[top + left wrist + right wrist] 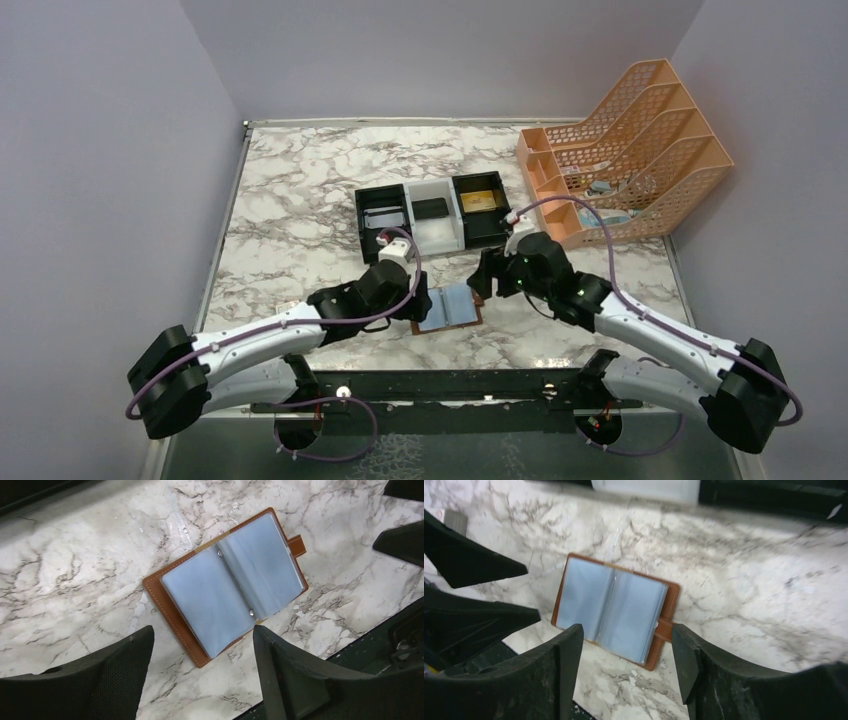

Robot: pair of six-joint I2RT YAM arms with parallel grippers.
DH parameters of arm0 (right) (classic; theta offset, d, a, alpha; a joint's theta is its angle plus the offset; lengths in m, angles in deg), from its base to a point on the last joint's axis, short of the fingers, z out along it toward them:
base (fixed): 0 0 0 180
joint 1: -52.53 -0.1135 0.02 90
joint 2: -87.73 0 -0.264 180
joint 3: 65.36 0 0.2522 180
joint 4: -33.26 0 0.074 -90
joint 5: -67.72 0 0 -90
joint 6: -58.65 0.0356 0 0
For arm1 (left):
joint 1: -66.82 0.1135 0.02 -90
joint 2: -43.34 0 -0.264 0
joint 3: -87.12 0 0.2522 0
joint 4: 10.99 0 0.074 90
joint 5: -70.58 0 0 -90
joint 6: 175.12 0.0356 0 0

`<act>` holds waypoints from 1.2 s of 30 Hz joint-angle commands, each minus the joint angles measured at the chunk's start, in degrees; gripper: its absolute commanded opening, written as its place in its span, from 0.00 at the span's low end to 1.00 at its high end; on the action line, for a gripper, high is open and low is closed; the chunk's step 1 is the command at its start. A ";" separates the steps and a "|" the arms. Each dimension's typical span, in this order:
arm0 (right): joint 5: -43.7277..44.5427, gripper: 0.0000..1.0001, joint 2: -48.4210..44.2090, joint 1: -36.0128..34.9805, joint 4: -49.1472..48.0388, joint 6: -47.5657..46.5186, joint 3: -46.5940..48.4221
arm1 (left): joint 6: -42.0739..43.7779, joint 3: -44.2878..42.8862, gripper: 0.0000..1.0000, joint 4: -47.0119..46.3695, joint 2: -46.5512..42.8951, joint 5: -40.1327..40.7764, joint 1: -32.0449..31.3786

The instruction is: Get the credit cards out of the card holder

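The brown leather card holder [452, 308] lies open and flat on the marble near the front edge, blue-grey sleeves up, snap tab to its right. No card shows in its sleeves in the left wrist view [232, 582] or the right wrist view [614, 607]. A gold card [481, 203], a dark card [431, 209] and a card in the left compartment [381, 216] lie in the tray. My left gripper [418, 300] [202, 640] is open and empty at the holder's left edge. My right gripper [482, 280] [625, 640] is open and empty at its right edge.
The black-white-black tray [437, 235] stands just behind the holder. An orange file organiser [620, 150] fills the back right corner. Grey walls close in the left, back and right sides. The black front rail [440, 385] runs just behind the arm bases.
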 commanded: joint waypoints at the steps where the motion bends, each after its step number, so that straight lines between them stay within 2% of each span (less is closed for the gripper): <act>1: 12.66 0.70 -6.17 -0.22 -0.62 -5.53 2.54 | 1.35 -0.59 0.82 5.56 -6.95 6.69 -0.33; 4: 18.68 0.84 -11.51 -0.18 -7.78 -12.06 0.35 | 6.31 -1.50 0.88 4.35 -11.33 6.77 -0.33; 7: 22.41 0.90 -16.41 -0.21 -15.34 -18.36 -1.90 | 9.88 -2.86 0.99 3.88 -14.95 10.67 -0.33; 12: 28.77 0.92 -19.63 -0.22 -33.27 -30.33 -7.35 | 16.36 -5.44 0.99 3.52 -15.86 21.67 -0.24; 15: 31.86 0.93 -17.04 -0.21 -44.81 -37.74 -9.53 | 19.54 -8.16 0.99 4.46 -13.24 27.55 0.62; 17: 34.28 0.94 -13.50 0.06 -48.64 -40.72 -8.66 | 20.29 -10.64 0.99 5.14 -11.68 27.59 2.75; 19: 34.23 0.96 -9.55 1.42 -47.62 -41.14 -6.47 | 20.99 -11.97 0.99 4.75 -11.23 25.18 7.36; 21: 32.36 0.96 -6.32 4.43 -41.57 -36.41 -2.97 | 20.39 -12.53 0.99 4.91 -11.55 22.52 12.61; 23: 24.38 0.96 -5.37 9.86 -35.64 -29.72 -0.24 | 18.36 -13.45 0.99 6.61 -12.30 21.93 16.75; 26: 9.61 0.96 -4.77 21.93 -28.44 -20.21 2.62 | 15.72 -16.47 0.99 10.75 -13.69 22.08 20.87; 29: -1.44 0.99 -4.20 30.93 -22.48 -15.63 6.47 | 16.19 -20.76 0.99 14.00 -15.76 19.89 22.45; 32: -3.96 0.99 -5.64 31.59 -18.12 -16.21 10.51 | 19.77 -24.24 0.99 16.13 -17.18 16.14 22.52; 36: -10.79 1.00 -8.36 31.64 -14.47 -19.05 14.19 | 20.21 -26.07 0.99 20.95 -17.51 17.06 22.52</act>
